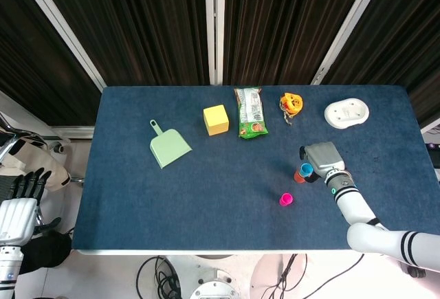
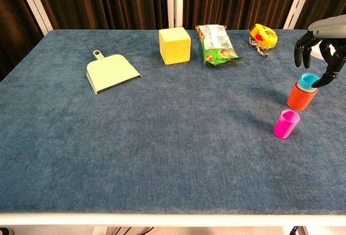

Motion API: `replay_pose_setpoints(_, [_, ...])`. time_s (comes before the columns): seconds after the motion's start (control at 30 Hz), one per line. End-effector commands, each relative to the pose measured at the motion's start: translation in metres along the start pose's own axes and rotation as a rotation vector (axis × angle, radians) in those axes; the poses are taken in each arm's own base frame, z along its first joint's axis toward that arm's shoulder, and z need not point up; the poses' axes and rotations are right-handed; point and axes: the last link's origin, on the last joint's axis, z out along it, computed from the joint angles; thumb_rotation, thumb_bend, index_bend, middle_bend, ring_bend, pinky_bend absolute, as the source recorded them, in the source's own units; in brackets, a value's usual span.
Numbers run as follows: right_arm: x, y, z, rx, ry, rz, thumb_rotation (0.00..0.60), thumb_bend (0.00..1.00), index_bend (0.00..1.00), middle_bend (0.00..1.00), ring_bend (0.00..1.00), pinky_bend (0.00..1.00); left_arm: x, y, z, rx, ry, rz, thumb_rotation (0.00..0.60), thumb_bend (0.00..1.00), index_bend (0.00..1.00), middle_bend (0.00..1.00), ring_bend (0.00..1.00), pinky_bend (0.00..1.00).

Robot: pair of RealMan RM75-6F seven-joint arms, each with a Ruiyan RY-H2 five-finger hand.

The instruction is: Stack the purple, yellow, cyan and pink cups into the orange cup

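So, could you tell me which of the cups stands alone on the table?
The pink cup: it stands by itself, while the cyan cup sits nested inside the orange cup.

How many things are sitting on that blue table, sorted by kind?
Cups showing: 4: orange cup, yellow and blue cups nested in it, pink cup
Dustpan: 1
Yellow block: 1
Snack bag: 1
Tape measure: 1
White holder: 1
Total: 9
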Motion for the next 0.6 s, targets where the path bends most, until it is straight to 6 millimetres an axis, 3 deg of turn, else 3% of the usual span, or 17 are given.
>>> replay_pose_setpoints(0.03, [0.003, 0.001, -0.002, 0.003, 0.017, 0.000, 0.600, 0.03, 0.31, 0.30, 0.55, 0.73, 0.000, 0.000, 0.000, 0.000, 0.001, -0.001, 0.600, 0.06, 0.04, 0.00, 0.00, 0.00])
replay_pose_setpoints(0.37, [0.007, -0.018, -0.037, 0.110, 0.032, -0.065, 0.600, 0.03, 0.30, 0.32, 0.55, 0.73, 0.000, 0.000, -0.003, 0.000, 0.006, -0.003, 0.600, 0.06, 0.04, 0.00, 0.00, 0.00])
replay_pose_setpoints(0.6, [-0.005, -0.031, -0.064, 0.170, -0.014, -0.153, 0.600, 0.03, 0.30, 0.32, 0.55, 0.73, 0.002, 0.002, -0.006, -0.002, 0.013, -0.004, 0.600, 0.06, 0.04, 0.00, 0.00, 0.00])
